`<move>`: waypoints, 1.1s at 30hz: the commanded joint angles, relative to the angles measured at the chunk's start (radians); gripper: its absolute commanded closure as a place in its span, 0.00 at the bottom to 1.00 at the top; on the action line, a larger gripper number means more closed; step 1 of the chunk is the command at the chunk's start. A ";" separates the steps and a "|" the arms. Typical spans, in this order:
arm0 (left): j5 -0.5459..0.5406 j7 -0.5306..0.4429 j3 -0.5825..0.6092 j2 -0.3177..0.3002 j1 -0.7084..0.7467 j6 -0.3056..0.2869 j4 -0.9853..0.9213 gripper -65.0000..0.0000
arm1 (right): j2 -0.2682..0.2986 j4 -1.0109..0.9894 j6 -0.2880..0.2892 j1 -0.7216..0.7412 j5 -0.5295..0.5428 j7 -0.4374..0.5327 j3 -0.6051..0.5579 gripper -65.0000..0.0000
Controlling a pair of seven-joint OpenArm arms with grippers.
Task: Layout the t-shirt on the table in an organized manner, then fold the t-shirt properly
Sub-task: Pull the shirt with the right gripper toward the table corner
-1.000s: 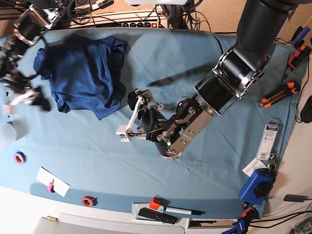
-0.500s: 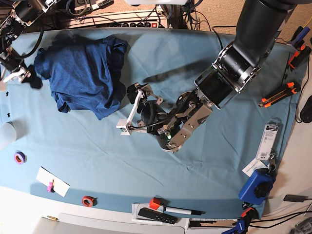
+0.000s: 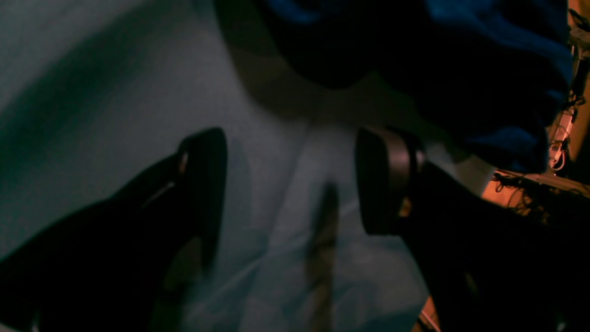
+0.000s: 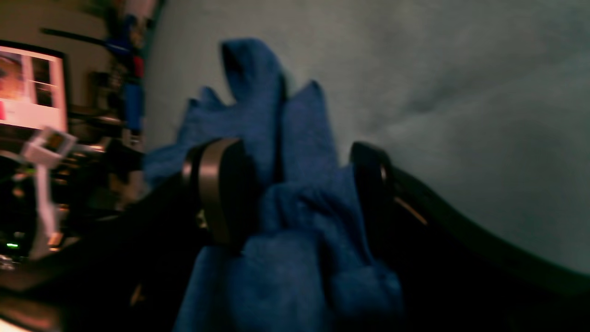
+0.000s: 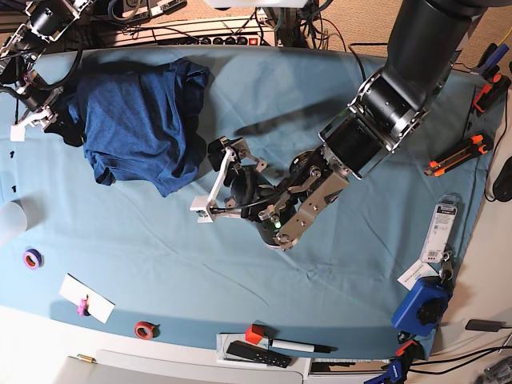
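The navy t-shirt (image 5: 136,120) lies crumpled in a heap at the back left of the teal table (image 5: 320,80). My right gripper (image 5: 54,112) is at the shirt's left edge. In the right wrist view it (image 4: 295,170) is open, with bunched shirt cloth (image 4: 299,258) lying between the fingers. My left gripper (image 5: 222,164) hovers low just right of the shirt's lower corner. In the left wrist view it (image 3: 292,143) is open and empty over the table cloth (image 3: 115,92), with the shirt (image 3: 461,69) just ahead.
Along the front edge lie a purple tape roll (image 5: 32,258), a white card (image 5: 86,298), a red tape roll (image 5: 145,329) and a marker with a remote (image 5: 276,348). An orange cutter (image 5: 458,154) and a blue device (image 5: 422,304) sit at the right. Cables run behind the table.
My right gripper has moved from off the table's left edge in to the shirt's left edge. My left gripper has crept slightly toward the shirt.
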 commanded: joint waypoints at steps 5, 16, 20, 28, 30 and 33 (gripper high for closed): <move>-0.013 -0.015 -0.005 0.008 -0.033 -0.005 0.013 0.33 | 0.014 0.008 -0.004 0.004 0.075 -0.005 0.000 0.45; -0.012 -0.018 -0.005 0.009 -0.033 -0.004 0.013 0.33 | 0.015 0.008 -0.004 0.005 -0.008 -0.005 -0.299 0.45; 0.007 -0.020 -0.005 0.008 -0.033 -0.002 0.013 0.33 | 0.015 0.008 -0.004 0.011 -0.013 -0.005 -0.334 0.45; 0.020 -0.033 -0.005 0.009 -0.033 0.000 0.013 0.33 | 0.024 0.009 -0.004 0.011 -0.140 -0.005 -0.295 1.00; 0.021 -0.038 -0.005 0.009 -0.033 0.000 0.013 0.33 | 0.031 0.009 -0.004 0.011 -0.143 -0.005 -0.264 1.00; 0.024 -0.040 -0.005 0.009 -0.033 -0.001 0.013 0.33 | 0.063 0.009 -0.004 0.011 -0.148 -0.005 -0.219 1.00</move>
